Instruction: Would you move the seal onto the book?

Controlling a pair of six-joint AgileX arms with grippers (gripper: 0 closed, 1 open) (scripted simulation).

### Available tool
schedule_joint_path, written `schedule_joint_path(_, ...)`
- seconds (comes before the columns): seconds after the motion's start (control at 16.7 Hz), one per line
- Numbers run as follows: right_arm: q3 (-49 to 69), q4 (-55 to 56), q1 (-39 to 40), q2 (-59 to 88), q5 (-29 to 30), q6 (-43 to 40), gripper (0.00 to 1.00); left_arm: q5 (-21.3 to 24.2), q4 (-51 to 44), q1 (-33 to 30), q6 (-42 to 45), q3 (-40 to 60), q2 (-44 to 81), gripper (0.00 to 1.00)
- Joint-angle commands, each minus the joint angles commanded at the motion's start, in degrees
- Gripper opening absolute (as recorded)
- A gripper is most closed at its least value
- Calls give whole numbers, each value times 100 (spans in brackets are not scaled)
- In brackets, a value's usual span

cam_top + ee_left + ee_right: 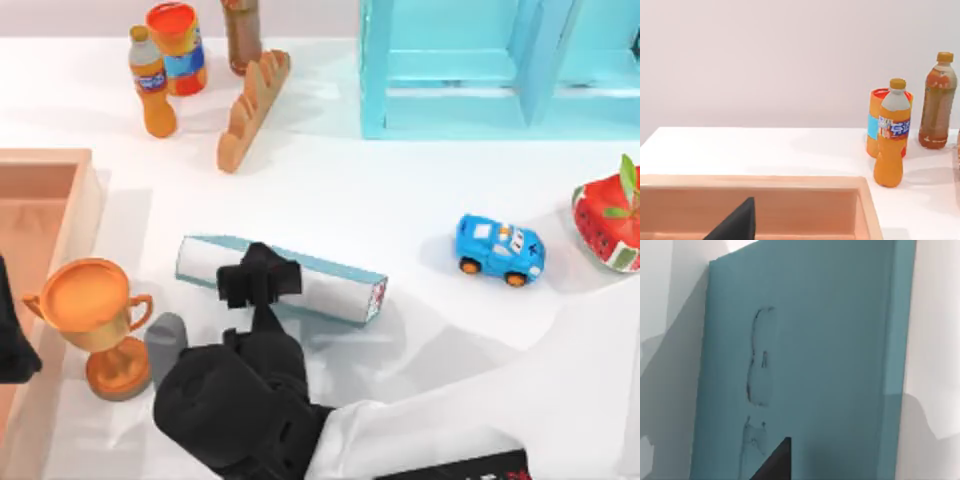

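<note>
Our right gripper (258, 282) hangs over the book (335, 290), reaching in from the near right corner of the white table (330, 190). We cannot tell whether this pincer is wide, narrow or closed on anything, because the black wrist covers it from above. We also cannot tell where the seal sits.

The book lies left of the table's centre, its length running slightly askew. Its teal cover faces up and its white page edges face the near side. In the right wrist view the teal cover (830, 340) lies close under the camera, with faint dark markings on it and bare table on both sides.

Our left arm (10, 340) is parked at the table's left edge, above a wooden tray (40, 200). We cannot tell the state of its pincer either.

A copper-coloured trophy (95, 320) stands upright between the tray and the book. A small grey object (165, 345) at our right wrist shows just beside the trophy's base. A blue toy car (500, 250) is parked well to the right of the book, and a red watermelon-patterned piece (608, 225) sits at the right edge.

Along the far side stand an orange drink bottle (152, 82), an orange can (177, 47), a brown bottle (241, 35), a loaf of bread (253, 108) and a light-blue shelf unit (500, 65).
</note>
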Motion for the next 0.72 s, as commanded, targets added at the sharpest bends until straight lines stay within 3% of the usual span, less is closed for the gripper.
schedule_joint_path(0.72,31,-186,184,-44,65,203,100,0,0,0,0,0,0,100)
